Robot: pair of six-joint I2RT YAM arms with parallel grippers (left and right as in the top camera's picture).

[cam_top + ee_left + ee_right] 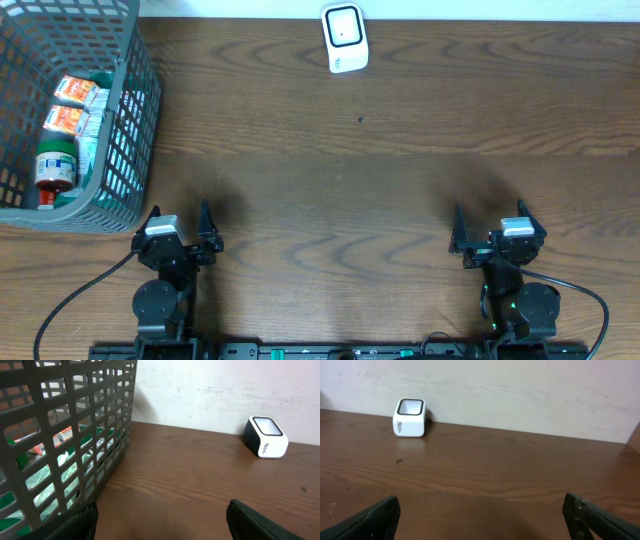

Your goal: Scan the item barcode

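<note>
On the wooden table [360, 200] we find scanning not begun: the items [70, 108] lie in the basket [128, 150], well left of the scanner [344, 38], and the left gripper [180, 214] and right gripper [490, 216] gape empty.

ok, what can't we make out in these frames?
- Item barcodes: overhead, too small; left wrist, the basket mesh hides most of the items.
- Basket's left side: overhead, cut off by the frame edge.
- Scanner lettering: both wrist views, too small.
</note>
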